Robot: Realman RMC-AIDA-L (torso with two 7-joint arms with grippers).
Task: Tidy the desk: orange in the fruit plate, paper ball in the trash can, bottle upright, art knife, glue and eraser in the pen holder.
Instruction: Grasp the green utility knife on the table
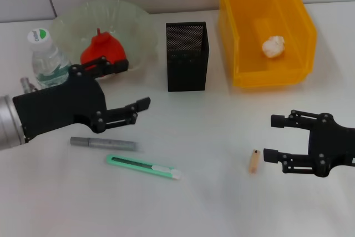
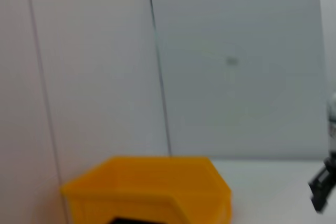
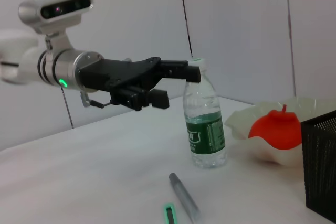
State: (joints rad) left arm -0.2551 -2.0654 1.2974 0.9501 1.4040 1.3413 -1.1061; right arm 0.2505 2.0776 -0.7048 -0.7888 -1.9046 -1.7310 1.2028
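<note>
Head view: orange sits in the fruit plate, paper ball lies in the trash can, bottle stands upright beside the plate. Left to sort, by my reading: art knife and grey stick lying on the tabletop, plus a small tan piece, possibly the eraser.

Left end effector hangs above the tabletop between bottle and pen holder, fingers spread wide, holding nothing. Right end effector hovers low just beside the tan piece, also wide and empty.

Risks:
- Bottle stands close behind the left arm; a backward swing could topple it.
- Knife is flat and slim; fingers may skid on the tabletop or push it into the grey stick, which lies just beside it.
- Holder is tall with a narrow mouth; a tilted drop could catch the rim or tip it.

Open room: broad bare tabletop in front centre, between the two arms. Crowded along the back row.
</note>
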